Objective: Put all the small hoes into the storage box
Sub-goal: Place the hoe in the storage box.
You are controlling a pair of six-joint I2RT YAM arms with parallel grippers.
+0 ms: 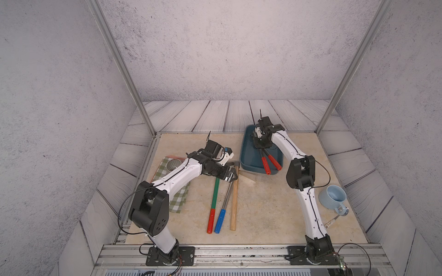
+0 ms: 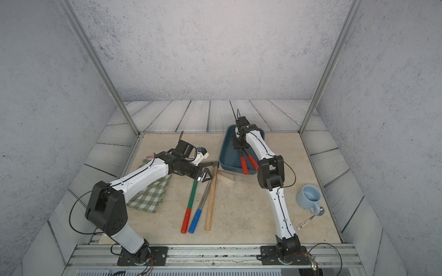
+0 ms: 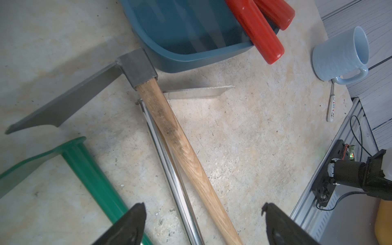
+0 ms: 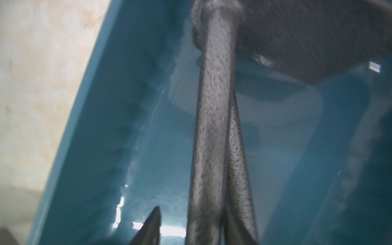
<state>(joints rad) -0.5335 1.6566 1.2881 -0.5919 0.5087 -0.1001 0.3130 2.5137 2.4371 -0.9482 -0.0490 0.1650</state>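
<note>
Hoe (image 4: pixel 212 127) lies along storage box (image 4: pixel 95 127), handle nearward.

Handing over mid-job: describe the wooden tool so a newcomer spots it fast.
Find the teal box. Three long tools lie side by side before it; the wooden tool is nearest the box. Only it has a bare wooden handle; the green tool and steel tool have coloured grips.

Two red-handled tools (image 1: pixel 265 165) crowd the storage box (image 1: pixel 248 153); its left-arm side lies bare.

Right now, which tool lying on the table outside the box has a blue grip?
The silver-shafted tool, lying between the green-shafted tool with a red grip and the wooden-handled tool.
</note>
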